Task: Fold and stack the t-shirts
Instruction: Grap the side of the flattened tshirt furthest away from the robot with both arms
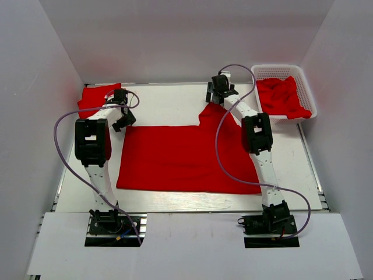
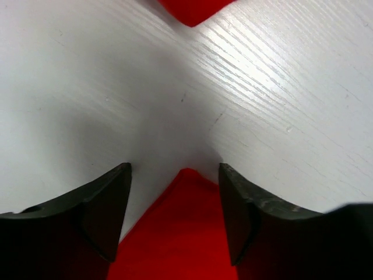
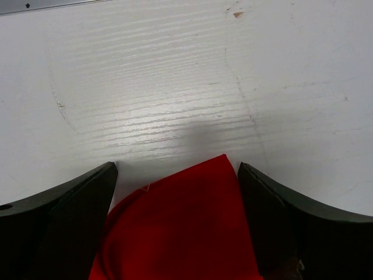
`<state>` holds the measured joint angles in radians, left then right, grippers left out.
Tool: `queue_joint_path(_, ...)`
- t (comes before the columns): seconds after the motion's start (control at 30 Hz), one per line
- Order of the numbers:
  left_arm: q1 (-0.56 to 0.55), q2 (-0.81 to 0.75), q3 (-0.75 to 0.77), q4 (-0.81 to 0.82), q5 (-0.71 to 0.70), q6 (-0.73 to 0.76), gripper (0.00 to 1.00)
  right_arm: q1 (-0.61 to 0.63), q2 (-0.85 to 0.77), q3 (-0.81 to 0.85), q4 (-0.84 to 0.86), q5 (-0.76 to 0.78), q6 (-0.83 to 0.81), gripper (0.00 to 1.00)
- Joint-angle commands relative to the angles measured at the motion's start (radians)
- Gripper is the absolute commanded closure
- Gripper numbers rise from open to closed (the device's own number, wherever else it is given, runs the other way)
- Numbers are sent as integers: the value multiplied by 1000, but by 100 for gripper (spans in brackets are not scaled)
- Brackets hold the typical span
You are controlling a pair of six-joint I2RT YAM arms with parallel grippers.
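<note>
While open, left hand (image 2: pixel 173 169), right hand (image 3: pixel 176 166) astride t-shirt (image 1: pixel 186 157) corners.

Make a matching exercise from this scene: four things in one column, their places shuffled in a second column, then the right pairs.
Things
1. basket
2. flat shirt
3. folded shirt
4. right gripper

Places
A. middle of the table
B. far left corner
C. over the flat shirt's far right tip, jaws open
D. far right corner, crumpled shirts inside

Pairs: 1-D, 2-A, 3-B, 4-C
</note>
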<state>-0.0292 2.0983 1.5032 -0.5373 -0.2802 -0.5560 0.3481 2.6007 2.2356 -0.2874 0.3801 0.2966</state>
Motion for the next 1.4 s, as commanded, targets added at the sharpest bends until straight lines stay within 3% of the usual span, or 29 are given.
queue_joint_path(0.0,-6,51,-37,-6,72,-19,32,-6,19,35,22,-21,-13,12)
queue_joint_path(0.07,-6,51,-37,-6,81,-19,40,-6,12,21,27,-30,-7,23)
queue_joint_path(0.23,-6,51,-28,-6,81,-10,48,-6,-11,-25,21,-47,13,48)
queue_joint_path(0.33,-6,51,-17,-6,90,2,58,-9,-31,-69,16,-47,35,71)
queue_joint_path(0.37,-6,51,-17,-6,102,13,68,-9,-45,-86,19,-53,36,79)
queue_joint_path(0.4,-6,60,-17,3,102,22,73,-9,-50,-94,22,-53,39,100)
queue_joint_path(0.47,-6,60,-6,13,130,22,84,-9,-60,-109,27,-50,36,100)
queue_joint_path(0.5,-6,60,-6,13,130,34,99,-9,-62,-110,25,-56,38,100)
queue_joint_path(0.7,-6,29,3,46,139,65,100,-6,-123,-151,89,-64,-22,100)
queue_joint_path(0.87,-15,-66,-84,131,130,85,100,-8,-283,-289,166,-44,-60,100)
queue_joint_path(1.37,-15,-326,-301,184,142,103,100,-3,-757,-909,344,-47,-43,100)
